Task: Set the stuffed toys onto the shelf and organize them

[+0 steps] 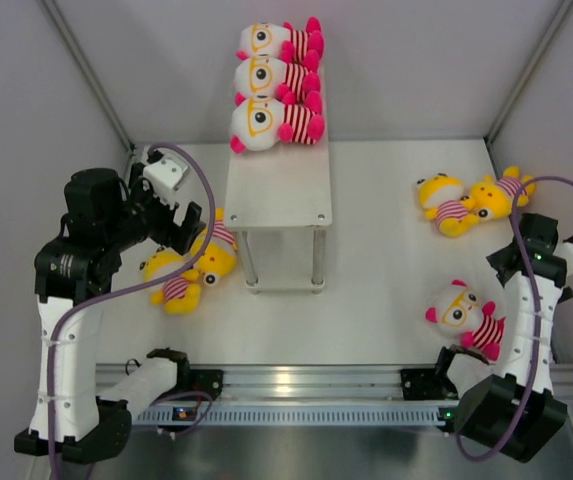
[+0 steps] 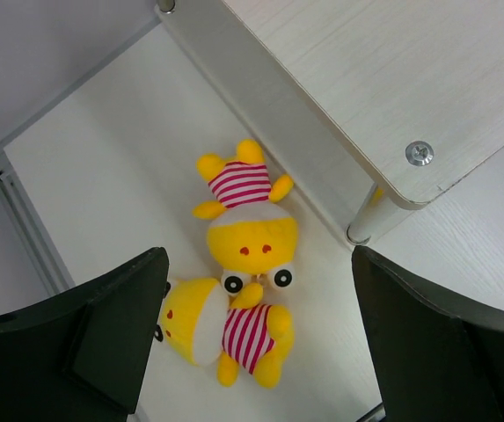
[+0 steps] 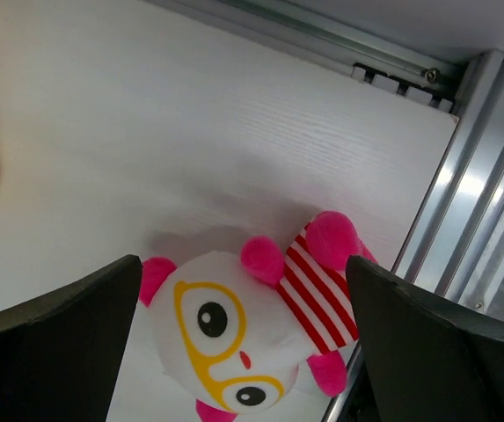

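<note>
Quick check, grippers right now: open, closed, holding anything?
Left gripper: open, holding nothing, yellow toys below it.
Right gripper: open, holding nothing, white-headed toy below it.

Top external: high behind arm bases (image 1: 76,432), steeply down, wide, whole surface (image 1: 381,250) and shelf (image 1: 278,185) in frame. Left wrist: close, down past left pincer (image 2: 259,330) onto two yellow toys (image 2: 250,239) by shelf corner; same pair left of shelf in top view. Right wrist: close, down past right pincer (image 3: 243,341) onto white toy (image 3: 209,327) by edge rail (image 3: 471,202); top view shows it lower right.
</note>
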Controlling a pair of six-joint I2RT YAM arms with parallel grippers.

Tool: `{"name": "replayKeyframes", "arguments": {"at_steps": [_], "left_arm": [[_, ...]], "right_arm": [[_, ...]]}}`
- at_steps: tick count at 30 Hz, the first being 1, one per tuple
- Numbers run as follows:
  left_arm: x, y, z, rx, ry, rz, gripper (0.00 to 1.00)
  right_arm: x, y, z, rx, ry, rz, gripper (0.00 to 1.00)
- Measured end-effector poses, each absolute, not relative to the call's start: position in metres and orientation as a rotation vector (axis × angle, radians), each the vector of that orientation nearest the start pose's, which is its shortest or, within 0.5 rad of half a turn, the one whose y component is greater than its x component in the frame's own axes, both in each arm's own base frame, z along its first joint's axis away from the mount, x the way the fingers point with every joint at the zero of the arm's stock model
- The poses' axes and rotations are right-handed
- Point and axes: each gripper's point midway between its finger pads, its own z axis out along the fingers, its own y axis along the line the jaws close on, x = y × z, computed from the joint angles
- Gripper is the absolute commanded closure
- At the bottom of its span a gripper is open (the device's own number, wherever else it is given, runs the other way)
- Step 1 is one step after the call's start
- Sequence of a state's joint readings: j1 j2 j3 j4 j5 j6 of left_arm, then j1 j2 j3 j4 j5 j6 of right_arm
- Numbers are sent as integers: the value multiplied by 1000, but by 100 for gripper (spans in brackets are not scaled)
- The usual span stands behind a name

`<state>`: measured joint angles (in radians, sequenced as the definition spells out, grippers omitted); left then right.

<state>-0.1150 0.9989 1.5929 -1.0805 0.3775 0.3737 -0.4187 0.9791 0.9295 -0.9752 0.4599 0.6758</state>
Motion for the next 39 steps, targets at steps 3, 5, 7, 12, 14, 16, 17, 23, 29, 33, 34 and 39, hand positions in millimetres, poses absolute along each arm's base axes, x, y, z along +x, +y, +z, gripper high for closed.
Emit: {"name": "replayKeyframes", "arguments": {"at_steps": [3,5,7,12,14,16,17,23,29,33,34,39], "left_arm": [[234,-81,375,744,1888,-195,8],[234,-82,375,758,1881,-176,8],[233,-83,376,771,1875,-161,8],[230,-85,377,796,1862,-143,8],[230,-85,376,803,1859,-139,8],[230,-85,377,805,1857,-135,8],[230,-84,377,804,1858,-129,8],[231,-81,376,796,1863,-107,8],[233,-77,376,792,1868,-80,8],[232,-76,375,797,1870,-72,9],[231,-76,375,800,1873,-74,9],[222,-77,379,817,1877,-88,9]], "right_arm": [[166,-137,145,1560,1991,-478,1],[159,-136,133,1627,1973,-482,1],[152,-131,117,1682,1978,-486,1],[134,-121,79,1787,2037,-532,1],[129,-120,69,1821,2055,-563,2],[128,-120,62,1833,2062,-577,11],[129,-121,59,1835,2064,-577,17],[139,-121,35,1760,2134,-535,65],[163,-113,32,1643,2119,-352,100],[190,-96,41,1586,2122,-135,100],[199,-90,48,1563,2120,-77,100],[253,-58,121,1347,2073,156,100]]}}
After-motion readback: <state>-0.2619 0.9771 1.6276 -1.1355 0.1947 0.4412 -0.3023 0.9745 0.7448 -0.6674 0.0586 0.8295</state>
